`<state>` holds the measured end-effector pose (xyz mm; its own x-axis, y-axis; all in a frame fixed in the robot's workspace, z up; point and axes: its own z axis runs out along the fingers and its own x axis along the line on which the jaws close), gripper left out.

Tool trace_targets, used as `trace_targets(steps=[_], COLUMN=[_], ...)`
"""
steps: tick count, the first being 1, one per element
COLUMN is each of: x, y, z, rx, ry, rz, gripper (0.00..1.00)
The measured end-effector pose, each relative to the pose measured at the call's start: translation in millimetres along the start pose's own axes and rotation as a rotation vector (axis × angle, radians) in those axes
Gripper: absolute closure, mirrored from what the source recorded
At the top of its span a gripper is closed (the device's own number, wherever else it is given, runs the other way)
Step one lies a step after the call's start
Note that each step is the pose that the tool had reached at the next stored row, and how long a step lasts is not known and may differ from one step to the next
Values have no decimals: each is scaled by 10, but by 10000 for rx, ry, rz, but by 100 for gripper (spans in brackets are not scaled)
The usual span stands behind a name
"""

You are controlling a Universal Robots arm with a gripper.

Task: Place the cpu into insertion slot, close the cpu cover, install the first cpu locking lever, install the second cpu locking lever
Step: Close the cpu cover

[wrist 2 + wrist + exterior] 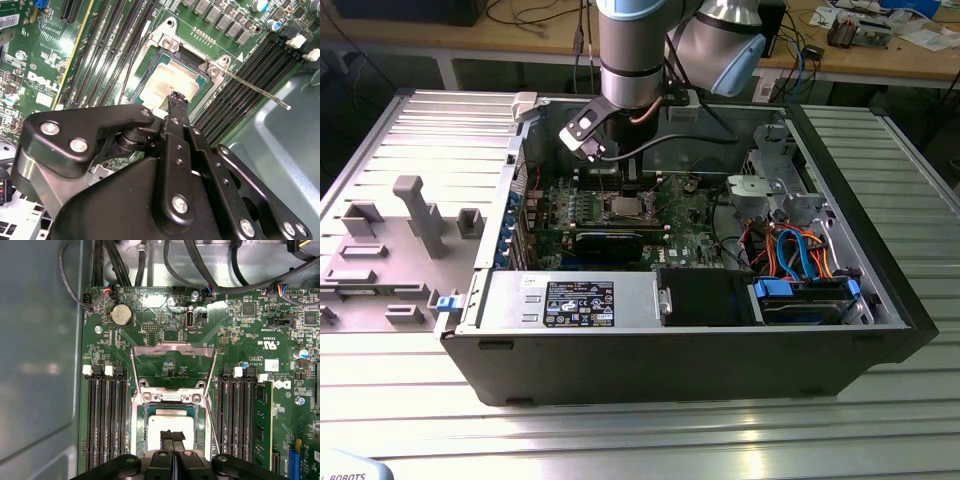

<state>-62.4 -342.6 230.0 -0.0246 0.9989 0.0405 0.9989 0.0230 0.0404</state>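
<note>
"At the middle of the green motherboard (165, 315), what occupies the insertion slot (135, 435)?"

"Item one: the cpu (170, 421) lies flat inside it, square to the rim. Its metal top carries a pale smear."

"Position of the gripper (172, 436)?"

"Directly above the chip. In both wrist views its two fingers are pressed together, with nothing visible between them. Their joined tip (176, 98) stands over the edge of the cpu (167, 82) nearest the gripper body. Contact with the chip cannot be confirmed."

"The cpu cover (175, 348)?"

"Raised. It stands hinged back on the far side of the slot from the fingers, well apart from them, so the board shows through its square cut-out."

"Levers?"

"One locking lever (252, 89) slants out from a socket corner across the memory slots (235, 95), away from the frame."

"Wider scene?"

"In the exterior view the arm (630, 50) reaches down into the open computer case (720, 370), over the board."
</note>
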Motion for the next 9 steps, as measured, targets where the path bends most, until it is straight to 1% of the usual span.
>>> trace_targets(steps=[9], x=[1], y=[1], z=[-25], rx=[0], ry=[0], rz=[0], gripper=[89])
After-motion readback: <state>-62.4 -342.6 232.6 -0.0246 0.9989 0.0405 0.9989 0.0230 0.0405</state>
